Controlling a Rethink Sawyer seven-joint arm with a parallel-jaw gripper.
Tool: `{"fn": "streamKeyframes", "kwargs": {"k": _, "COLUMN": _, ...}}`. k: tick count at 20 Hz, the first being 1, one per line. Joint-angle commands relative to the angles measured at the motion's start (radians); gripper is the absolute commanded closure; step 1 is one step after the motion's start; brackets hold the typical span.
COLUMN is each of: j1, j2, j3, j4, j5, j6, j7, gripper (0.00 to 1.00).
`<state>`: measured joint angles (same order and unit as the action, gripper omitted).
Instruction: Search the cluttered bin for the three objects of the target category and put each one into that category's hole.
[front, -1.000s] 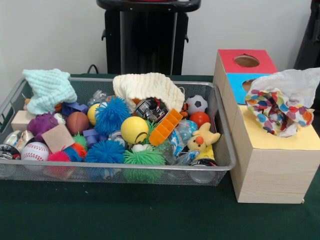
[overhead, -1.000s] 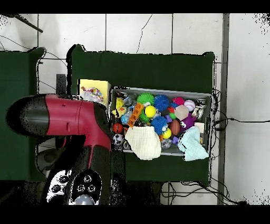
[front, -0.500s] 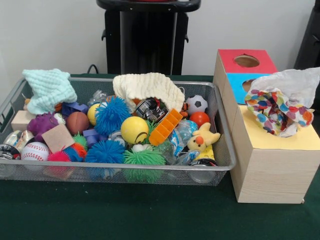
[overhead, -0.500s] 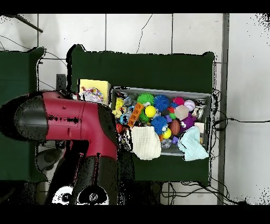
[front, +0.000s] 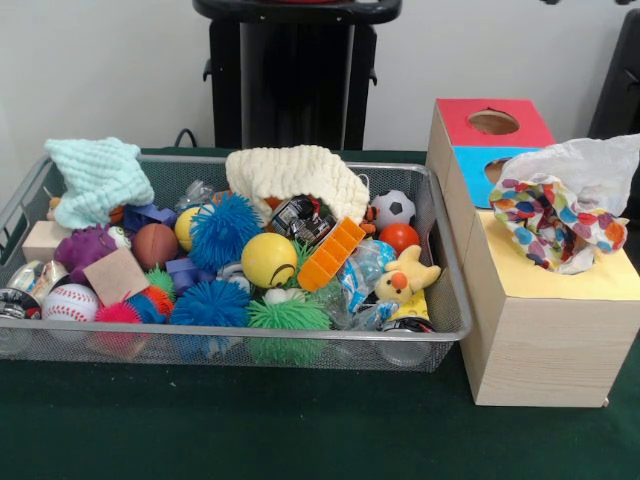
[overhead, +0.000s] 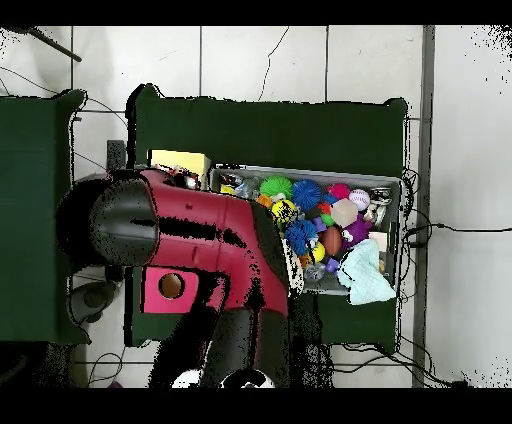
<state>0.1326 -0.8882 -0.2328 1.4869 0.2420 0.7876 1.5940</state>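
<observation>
The wire-mesh bin (front: 250, 345) is full of balls, toys and cloths. A polka-dot plastic bag (front: 555, 220) and a plain white plastic bag (front: 590, 165) lie bunched on the yellow top of the wood-grain box (front: 540, 330), right of the bin. They cover the hole, which I cannot see. I can pick out no third bag. In the overhead view the red and black arm (overhead: 200, 235) reaches over the boxes and over the left part of the bin (overhead: 395, 190). Of the gripper, only the fingertips show, at the front view's top edge, on the right.
The red-topped box (front: 493, 122) and the blue-topped box (front: 475, 160) stand behind the yellow one. A cream knitted cloth (front: 295, 175) and a mint cloth (front: 97, 175) lie on the bin's far side. The black pedestal (front: 295, 75) stands behind the bin.
In the overhead view the arm has swung right, over the boxes and the bin's left end, now covering the cream cloth. Nothing but the gripper in the front view has moved.
</observation>
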Motion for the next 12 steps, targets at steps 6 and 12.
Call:
{"fn": "streamKeyframes", "kwargs": {"k": 6, "j1": -0.076, "j2": -0.013, "j3": 0.147, "j4": 0.171, "j5": -0.114, "j6": -0.042, "j7": -0.08, "gripper": 0.0}}
{"fn": "streamKeyframes", "kwargs": {"k": 12, "j1": -0.058, "j2": -0.01, "j3": 0.132, "j4": 0.166, "j5": -0.147, "j6": -0.093, "j7": 0.012, "gripper": 1.0}}
